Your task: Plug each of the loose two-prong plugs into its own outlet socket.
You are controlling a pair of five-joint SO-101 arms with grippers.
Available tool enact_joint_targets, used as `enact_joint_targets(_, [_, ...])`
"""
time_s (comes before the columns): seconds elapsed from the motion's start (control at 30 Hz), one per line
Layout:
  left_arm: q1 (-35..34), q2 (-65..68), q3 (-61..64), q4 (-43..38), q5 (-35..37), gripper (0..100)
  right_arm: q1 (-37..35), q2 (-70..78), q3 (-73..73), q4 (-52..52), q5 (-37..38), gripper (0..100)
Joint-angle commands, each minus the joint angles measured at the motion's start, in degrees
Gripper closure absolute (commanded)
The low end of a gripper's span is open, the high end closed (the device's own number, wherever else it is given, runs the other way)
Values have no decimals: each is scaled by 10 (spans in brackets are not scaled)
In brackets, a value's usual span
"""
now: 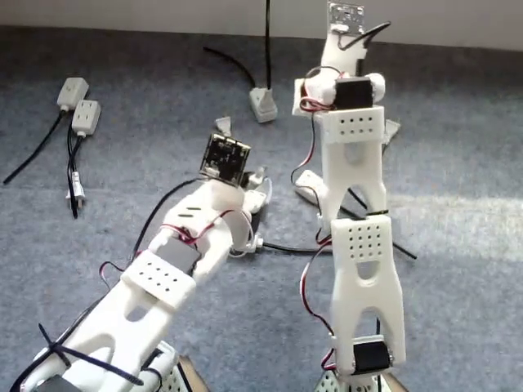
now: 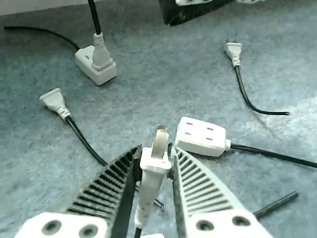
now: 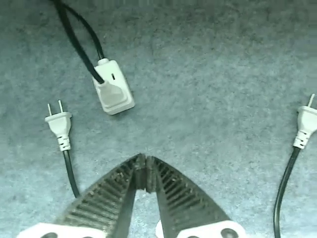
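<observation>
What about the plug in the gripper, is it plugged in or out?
Out. The left gripper holds the plug, its prongs bare and apart from the outlet.

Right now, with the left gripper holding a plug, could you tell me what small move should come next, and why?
Probably ease the left gripper forward toward the outlet block, lining the prongs up with one pair of slots. The plug is clamped in it with prongs pointing ahead, and the block's free slots face up just beyond them.
</observation>
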State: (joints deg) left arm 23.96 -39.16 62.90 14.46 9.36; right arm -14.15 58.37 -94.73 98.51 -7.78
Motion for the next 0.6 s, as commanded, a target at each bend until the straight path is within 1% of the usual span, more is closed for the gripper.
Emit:
enact_joint_targets(0.0, [20,1,66,-228,7,994,-14,-53,-65,24,-8,991])
enact_joint_targets(0.07, [14,2,106,-354,8,994,-11,-84,-65,26,-22,991])
enact_joint_targets(0.1, [14,3,124,-395,9,994,-10,-96,-62,27,-34,991])
enact_joint_targets(0.13, [14,4,133,-408,9,994,-7,-102,-61,27,-42,991])
enact_joint_targets(0.23, [14,4,129,-382,11,994,-7,-97,-61,27,-52,991])
enact_joint_targets(0.3, [4,4,119,-363,12,994,-22,-89,-61,28,-61,991])
enact_joint_targets(0.4, [3,4,119,-360,12,994,-48,-85,-61,28,-59,991])
enact_joint_targets(0.57, [1,4,119,-359,12,994,-71,-104,-60,29,-56,991])
